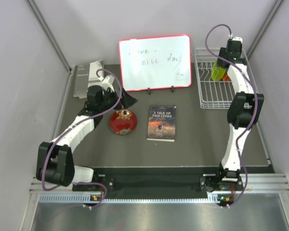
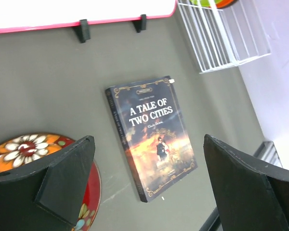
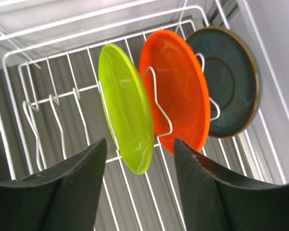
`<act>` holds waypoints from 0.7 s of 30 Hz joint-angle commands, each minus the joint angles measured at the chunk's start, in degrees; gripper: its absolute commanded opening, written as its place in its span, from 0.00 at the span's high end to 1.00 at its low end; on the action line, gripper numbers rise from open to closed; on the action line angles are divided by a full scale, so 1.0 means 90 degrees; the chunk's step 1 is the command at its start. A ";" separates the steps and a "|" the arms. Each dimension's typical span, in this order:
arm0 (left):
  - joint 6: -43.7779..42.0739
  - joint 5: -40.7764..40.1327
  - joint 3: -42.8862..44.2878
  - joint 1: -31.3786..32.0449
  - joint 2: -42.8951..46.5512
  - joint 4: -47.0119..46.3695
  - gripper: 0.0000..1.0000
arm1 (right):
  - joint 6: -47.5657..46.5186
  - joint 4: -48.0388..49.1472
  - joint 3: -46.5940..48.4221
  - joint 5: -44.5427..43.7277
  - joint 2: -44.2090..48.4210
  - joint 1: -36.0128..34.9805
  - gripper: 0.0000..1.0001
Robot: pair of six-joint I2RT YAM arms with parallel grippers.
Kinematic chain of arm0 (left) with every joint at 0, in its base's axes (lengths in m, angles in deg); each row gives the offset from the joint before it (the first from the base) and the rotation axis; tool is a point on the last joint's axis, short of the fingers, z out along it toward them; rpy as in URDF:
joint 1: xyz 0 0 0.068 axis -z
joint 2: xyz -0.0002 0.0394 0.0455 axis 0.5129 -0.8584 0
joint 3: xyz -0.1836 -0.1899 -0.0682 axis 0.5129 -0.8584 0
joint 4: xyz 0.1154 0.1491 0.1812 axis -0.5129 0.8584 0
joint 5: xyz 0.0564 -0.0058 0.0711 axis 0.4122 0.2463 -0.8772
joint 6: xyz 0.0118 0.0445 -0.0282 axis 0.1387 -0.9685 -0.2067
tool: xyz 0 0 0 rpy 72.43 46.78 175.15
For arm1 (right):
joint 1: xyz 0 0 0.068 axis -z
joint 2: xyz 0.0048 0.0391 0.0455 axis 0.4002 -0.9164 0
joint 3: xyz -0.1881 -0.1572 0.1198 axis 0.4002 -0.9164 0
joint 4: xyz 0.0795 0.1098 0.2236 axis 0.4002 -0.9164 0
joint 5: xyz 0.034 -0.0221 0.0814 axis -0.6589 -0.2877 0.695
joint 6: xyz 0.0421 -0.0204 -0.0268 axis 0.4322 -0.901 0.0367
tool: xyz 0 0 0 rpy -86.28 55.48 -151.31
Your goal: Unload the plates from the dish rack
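Right gripper [image 3: 139,144], jaws parted and empty, brackets the rim of the lime green plate [image 3: 123,103], which the dish rack [image 3: 58,94] holds upright between tines.

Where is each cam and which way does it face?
Top external: overhead, near edge, looking down at table; left arm, right arm show.
Left wrist: on left arm, facing book and red plate; left gripper shows.
Right wrist: on right arm, facing green plate, orange plate, teal plate in dish rack; right gripper shows.
Shared by top and left wrist: book, red plate.
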 commanded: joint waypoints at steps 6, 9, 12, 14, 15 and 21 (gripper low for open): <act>-0.0015 0.0388 0.0232 0.0006 -0.0161 -0.0521 0.01 | -0.0252 0.0008 0.0520 0.0089 -0.0402 0.0060 0.61; -0.0025 0.0388 0.0232 0.0006 -0.0210 -0.0551 0.01 | -0.0282 0.0028 0.0579 0.0128 -0.0490 0.0050 0.66; -0.0025 0.0398 0.0252 0.0006 -0.0268 -0.0580 0.01 | -0.0282 0.0028 0.0628 0.0118 -0.0559 0.0060 0.68; -0.0015 0.0408 0.0261 0.0006 -0.0327 -0.0609 0.01 | -0.0311 0.0028 0.0657 0.0098 -0.0598 0.0060 0.69; -0.0015 0.0417 0.0261 0.0015 -0.0356 -0.0629 0.01 | -0.0321 0.0028 0.0677 0.0089 -0.0637 0.0060 0.72; -0.0064 0.0398 0.0232 0.0015 -0.0405 -0.0648 0.01 | -0.0447 -0.0031 0.0735 -0.0145 -0.0618 0.0002 1.00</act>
